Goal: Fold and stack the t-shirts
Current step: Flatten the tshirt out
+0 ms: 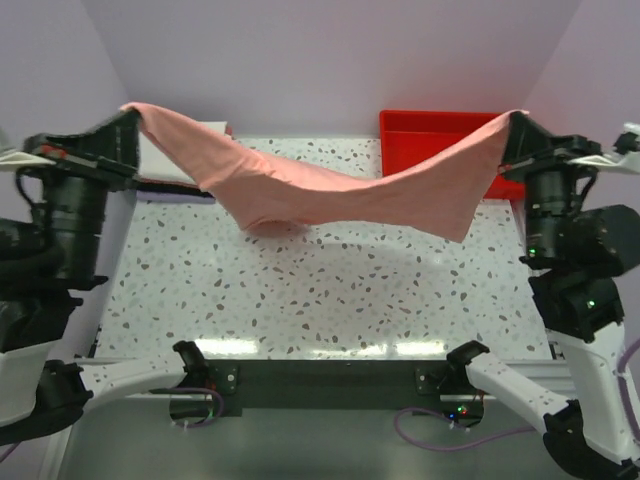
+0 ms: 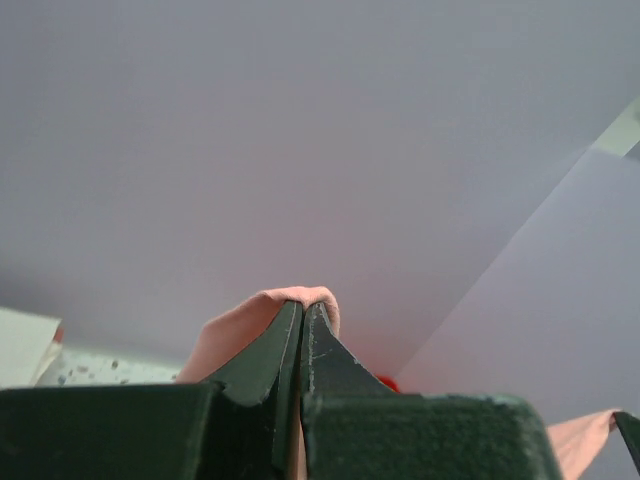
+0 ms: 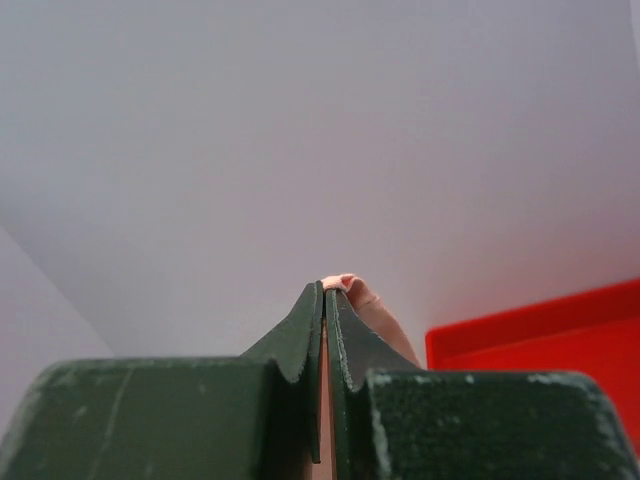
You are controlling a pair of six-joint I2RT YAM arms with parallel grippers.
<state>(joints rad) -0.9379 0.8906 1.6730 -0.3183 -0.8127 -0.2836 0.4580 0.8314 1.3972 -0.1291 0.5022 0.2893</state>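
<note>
Speckled white tabletop (image 1: 330, 300) sits under pale lavender walls. The left gripper (image 1: 133, 112) is clamped tight on one corner of the salmon-pink t-shirt (image 1: 330, 190), and the right gripper (image 1: 515, 120) is pinched on the opposite corner. Both are raised, so the cloth sags between them, lowest left of centre near the surface. Behind its right end sits the red tray (image 1: 430, 135).

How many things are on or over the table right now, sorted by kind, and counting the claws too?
Pink t-shirt, hanging between the claws: 1
White, dark and purple folded cloths, partly hidden behind it: at least 3
Red tray: 1
Claws, left claw and right claw, each shut on the pink t-shirt: 2
Total: at least 7
</note>
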